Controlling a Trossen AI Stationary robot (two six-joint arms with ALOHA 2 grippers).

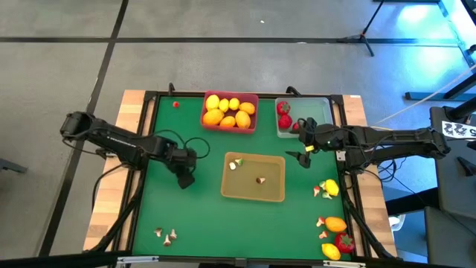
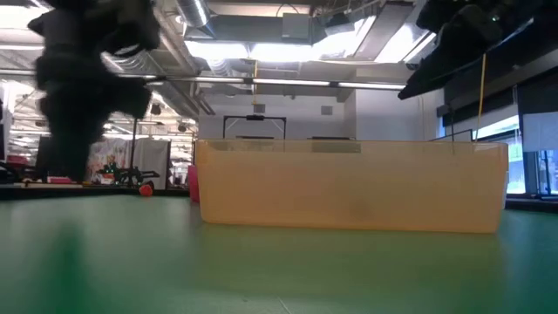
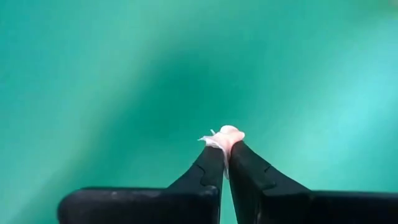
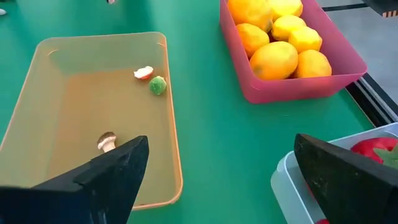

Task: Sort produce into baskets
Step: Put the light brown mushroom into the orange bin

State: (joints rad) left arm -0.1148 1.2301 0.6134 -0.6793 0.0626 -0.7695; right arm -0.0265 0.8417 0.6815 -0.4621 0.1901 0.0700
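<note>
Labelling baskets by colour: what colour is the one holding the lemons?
Pink-red basket, full of yellow-orange lemons; clearest in the right wrist view.

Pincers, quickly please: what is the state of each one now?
Left pincer: closed on a small mushroom piece.
Right pincer: open, holding nothing.

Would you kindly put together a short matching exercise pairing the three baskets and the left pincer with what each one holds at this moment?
Column one:
1. pink-red basket
2. clear basket
3. tan basket
4. left pincer

Column two:
A. red fruits with green tops
B. a small pale mushroom-like piece, pinched between shut fingers
C. yellow and orange lemon-like fruits
D. a few tiny bits, one of them green

Pairs: 1-C, 2-A, 3-D, 4-B
</note>
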